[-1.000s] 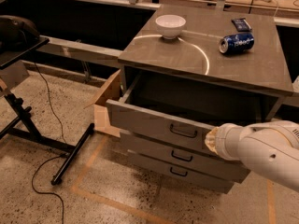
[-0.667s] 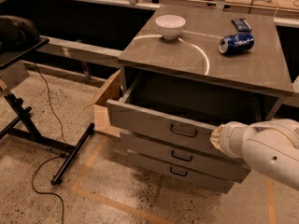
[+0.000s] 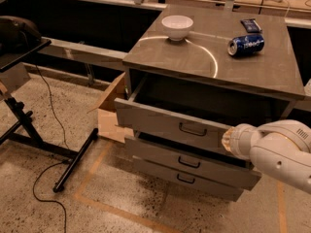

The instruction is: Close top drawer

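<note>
The top drawer (image 3: 160,123) of the grey cabinet stands pulled out, and its inside looks dark. Its flat grey front carries a small dark loop handle (image 3: 193,129) at the centre. My white arm (image 3: 277,152) comes in from the right. My gripper (image 3: 227,141) is at the arm's rounded end, against the right part of the top drawer's front, right of the handle. The two lower drawers (image 3: 189,164) sit below and stick out a little.
On the cabinet top (image 3: 252,74) are a white bowl (image 3: 177,27), a blue can (image 3: 246,44) lying on its side and a small dark packet (image 3: 250,24). A cardboard box (image 3: 109,115) stands left of the cabinet. A black stand (image 3: 29,130) with a cable is on the floor at left.
The arm's end has shifted slightly right along the drawer front. The top drawer's front sits a little further in towards the cabinet than before.
</note>
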You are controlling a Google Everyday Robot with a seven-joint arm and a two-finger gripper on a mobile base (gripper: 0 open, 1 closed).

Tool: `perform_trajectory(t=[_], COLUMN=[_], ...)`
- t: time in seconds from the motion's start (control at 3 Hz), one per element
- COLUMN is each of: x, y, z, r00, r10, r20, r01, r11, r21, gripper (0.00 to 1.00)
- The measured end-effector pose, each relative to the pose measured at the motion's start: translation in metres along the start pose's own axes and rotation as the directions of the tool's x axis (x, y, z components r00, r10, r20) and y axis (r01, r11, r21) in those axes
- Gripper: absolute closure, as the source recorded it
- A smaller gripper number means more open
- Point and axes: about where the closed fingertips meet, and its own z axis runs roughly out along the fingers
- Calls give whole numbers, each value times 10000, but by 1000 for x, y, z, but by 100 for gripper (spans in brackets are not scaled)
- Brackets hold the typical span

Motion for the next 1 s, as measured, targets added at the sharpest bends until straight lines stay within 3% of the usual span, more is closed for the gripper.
perform_trajectory(t=[1.0], x=[-8], y=[-48], z=[41], r00=[9986], r10=[-479], r20=[-228], r01=[498], r11=[9949], r21=[873], gripper=[100])
